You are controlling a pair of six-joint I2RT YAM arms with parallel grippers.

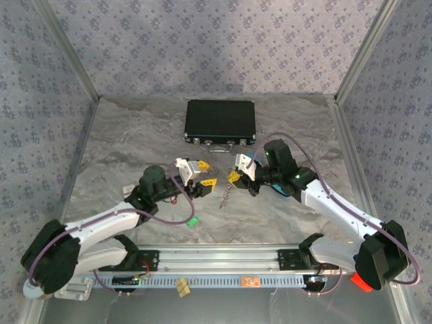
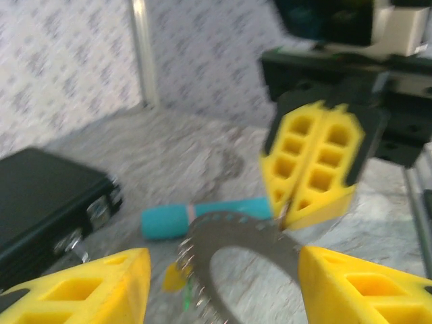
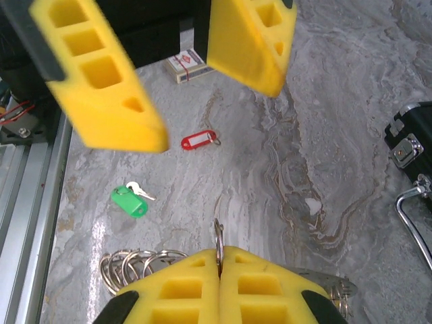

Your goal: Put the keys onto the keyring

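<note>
The keyring (image 3: 219, 236) is pinched edge-on by the right gripper (image 3: 220, 266), which is clenched on it and holds it above the table (image 3: 324, 101), in the middle between the two arms. Some silvery loops (image 3: 135, 262) show beside its fingers. The left gripper (image 1: 205, 174) stands just in front of the ring, with its jaws apart and nothing between them.

The keys are not on the ring. The green key (image 3: 129, 201) and the red key (image 3: 200, 140) lie on the table below, apart from each other. I judge that you must now go down with the left arm to pick one.

The danger is their size: the heads are very small and flat, so the pads may slide over them or push them away. Also, the ring is gripped on a thin edge, so a push from a key can turn it or pull it out.
</note>
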